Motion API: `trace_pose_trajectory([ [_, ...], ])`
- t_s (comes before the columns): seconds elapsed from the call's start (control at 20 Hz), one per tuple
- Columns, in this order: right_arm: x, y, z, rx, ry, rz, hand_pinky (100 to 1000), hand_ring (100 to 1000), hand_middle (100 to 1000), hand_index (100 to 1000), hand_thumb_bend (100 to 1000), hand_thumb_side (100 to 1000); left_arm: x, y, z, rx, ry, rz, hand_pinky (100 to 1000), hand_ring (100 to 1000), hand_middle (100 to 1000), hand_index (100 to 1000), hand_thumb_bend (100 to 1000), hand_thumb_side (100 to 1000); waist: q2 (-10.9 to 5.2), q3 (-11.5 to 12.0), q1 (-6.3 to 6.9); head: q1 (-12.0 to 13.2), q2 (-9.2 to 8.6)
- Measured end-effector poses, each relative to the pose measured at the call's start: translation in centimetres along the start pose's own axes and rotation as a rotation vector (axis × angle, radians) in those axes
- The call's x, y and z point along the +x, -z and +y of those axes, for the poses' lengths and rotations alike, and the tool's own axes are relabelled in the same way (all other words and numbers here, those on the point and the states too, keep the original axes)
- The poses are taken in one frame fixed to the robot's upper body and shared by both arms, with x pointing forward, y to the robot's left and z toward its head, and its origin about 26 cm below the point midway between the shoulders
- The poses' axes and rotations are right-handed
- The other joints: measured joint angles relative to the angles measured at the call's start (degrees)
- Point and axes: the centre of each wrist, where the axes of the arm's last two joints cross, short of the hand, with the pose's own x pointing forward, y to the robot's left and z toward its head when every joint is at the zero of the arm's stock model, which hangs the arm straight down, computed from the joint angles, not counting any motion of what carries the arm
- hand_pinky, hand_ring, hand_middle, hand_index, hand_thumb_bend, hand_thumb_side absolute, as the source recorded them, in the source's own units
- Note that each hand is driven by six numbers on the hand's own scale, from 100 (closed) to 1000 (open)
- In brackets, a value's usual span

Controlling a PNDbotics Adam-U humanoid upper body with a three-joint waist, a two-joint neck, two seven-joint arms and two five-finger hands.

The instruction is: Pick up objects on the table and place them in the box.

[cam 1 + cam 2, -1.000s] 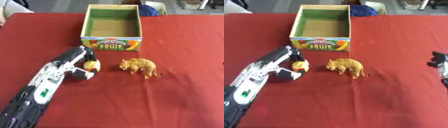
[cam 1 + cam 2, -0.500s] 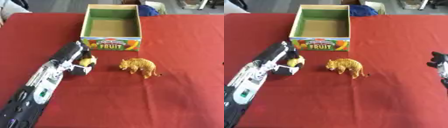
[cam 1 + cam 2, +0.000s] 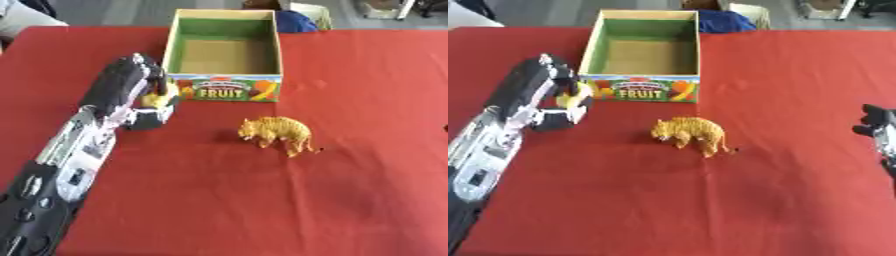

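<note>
Red tablecloth (image 3: 367,200) has loads of bare room, left hand (image 3: 131,97) curled around a yellow toy (image 3: 160,98) by the box (image 3: 225,92) front corner, tiger (image 3: 276,133) standing free mid-table, right hand (image 3: 878,130) at the edge, can't tell its fingers.

Open green-lined cardboard box (image 3: 225,93), front panel: "FRUIT" in white capitals; smaller line above it, unreadable.
Elsewhere: no readable text.

a red-covered table (image 3: 367,190) carries 2 things: an open cardboard fruit box (image 3: 226,55) at the far middle and a toy tiger (image 3: 278,133) standing nearer.
</note>
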Motion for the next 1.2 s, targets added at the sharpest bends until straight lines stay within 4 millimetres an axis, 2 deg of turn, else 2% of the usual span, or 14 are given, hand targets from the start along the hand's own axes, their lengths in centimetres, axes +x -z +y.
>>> trace_pose_trajectory([
  [0.2, 0.0, 0.0, 0.0, 0.0, 0.0, 0.001, 706, 862, 532, 579, 100, 377, 0.3, 1.7, 2.9, 0.074, 0.015, -0.04, 437, 277, 242, 355, 278, 100, -0.13, -0.04, 0.0, -0.2, 0.01],
  [0.35, -0.1, -0.1, 0.0, -0.001, 0.0, 0.005, 706, 862, 532, 579, 100, 378, 0.6, 3.6, 5.0, 0.128, 0.006, -0.073, 448, 288, 252, 366, 300, 100, -0.28, -0.47, 0.0, -0.2, 0.01],
  [0.55, -0.1, -0.2, 0.0, 0.0, 0.0, 0.006, 706, 862, 532, 579, 100, 379, 1.0, 6.6, 6.1, 0.147, 0.015, -0.115, 448, 289, 255, 369, 281, 100, -0.4, -1.24, -0.2, -0.13, 0.01],
  [0.7, -0.1, -0.2, 0.0, 0.002, 0.001, 0.006, 706, 862, 532, 579, 100, 381, 0.9, 9.0, 5.3, 0.108, -0.013, -0.117, 452, 292, 259, 374, 282, 100, -0.41, -1.88, -0.39, 0.14, -0.01],
  [0.9, -0.1, -0.2, 0.2, 0.013, 0.007, 0.007, 706, 863, 532, 579, 100, 382, 0.4, 12.1, 3.2, 0.054, -0.032, -0.081, 459, 300, 266, 383, 292, 100, -0.4, -3.16, -0.45, 0.72, -0.05],
  [1.2, -0.1, 0.0, 0.6, 0.028, 0.015, 0.003, 706, 863, 533, 579, 100, 382, -1.3, 14.4, -0.7, -0.006, 0.025, 0.026, 466, 322, 276, 397, 301, 100, -0.03, -5.12, -0.21, 1.64, -0.56],
])
